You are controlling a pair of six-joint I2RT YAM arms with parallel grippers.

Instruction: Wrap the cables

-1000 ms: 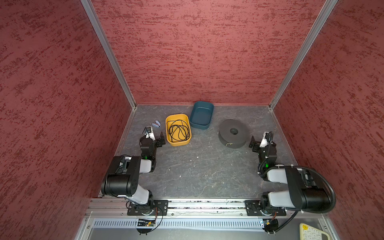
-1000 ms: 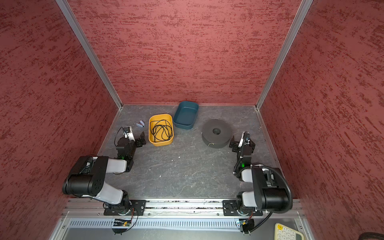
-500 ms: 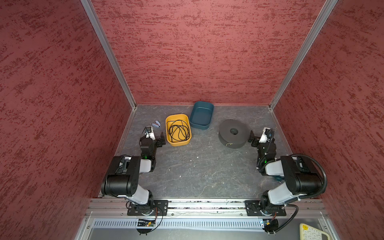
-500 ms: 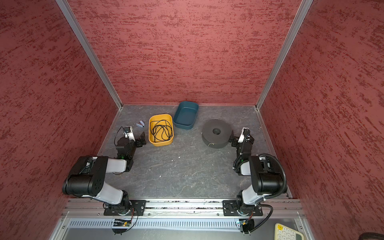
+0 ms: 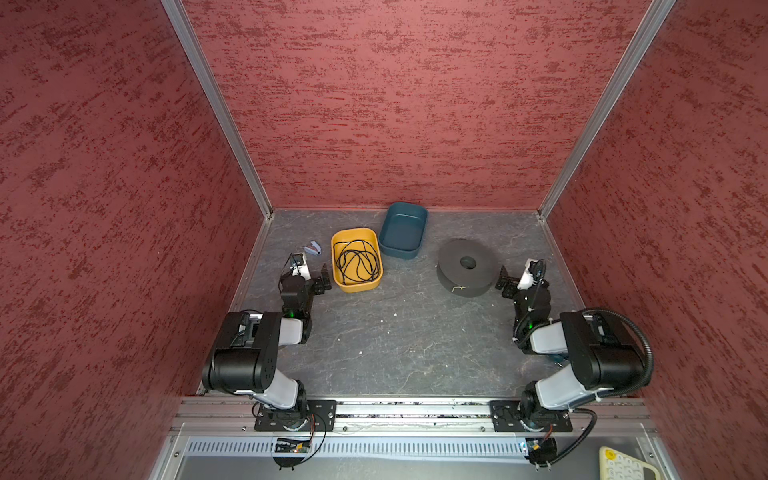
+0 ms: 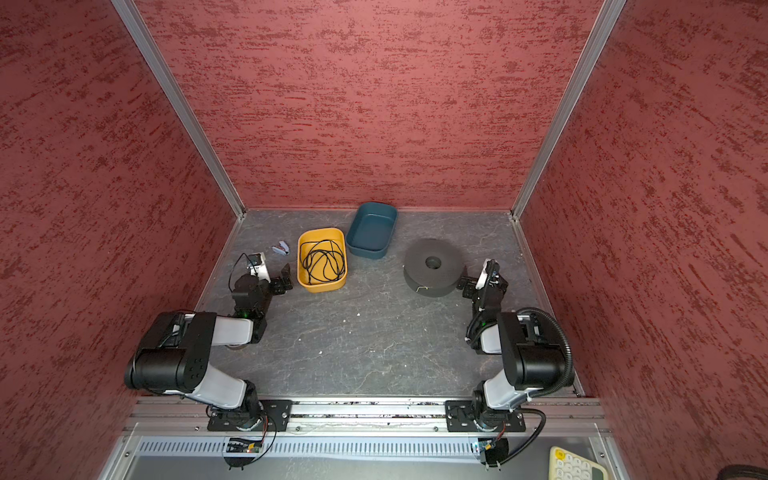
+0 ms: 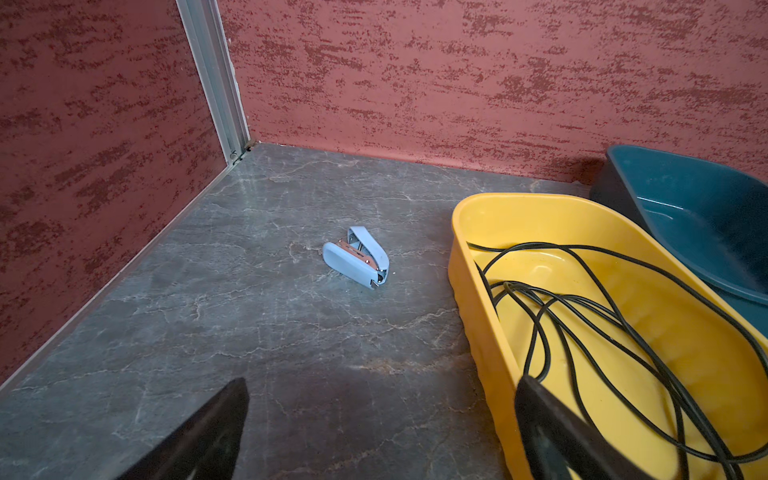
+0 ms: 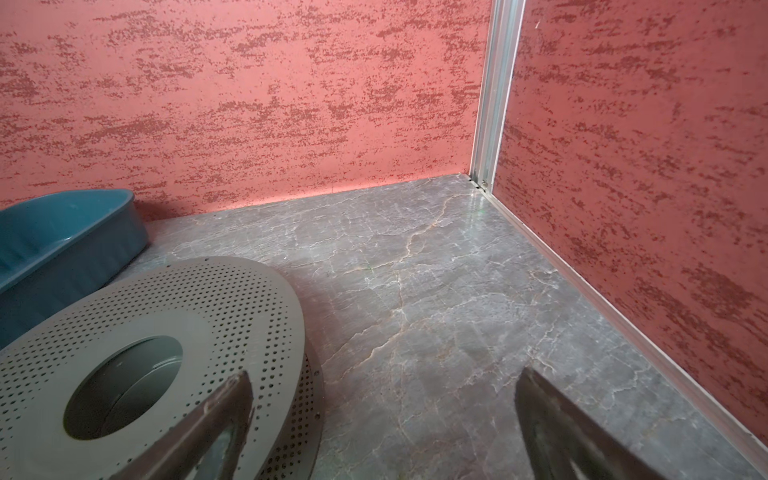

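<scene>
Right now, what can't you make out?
- Thin yellow-green wire on the grey perforated round drum: too small in both top views to trace.
- Black cable in the yellow plastic tub: ends lost; left wrist view's edge cuts the loops.
- Pale yellow keypad: cropped by both top views' bottom edge.

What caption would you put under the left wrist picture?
Open left gripper beside a yellow tray of loose black cable, small blue stapler nearby.
</scene>
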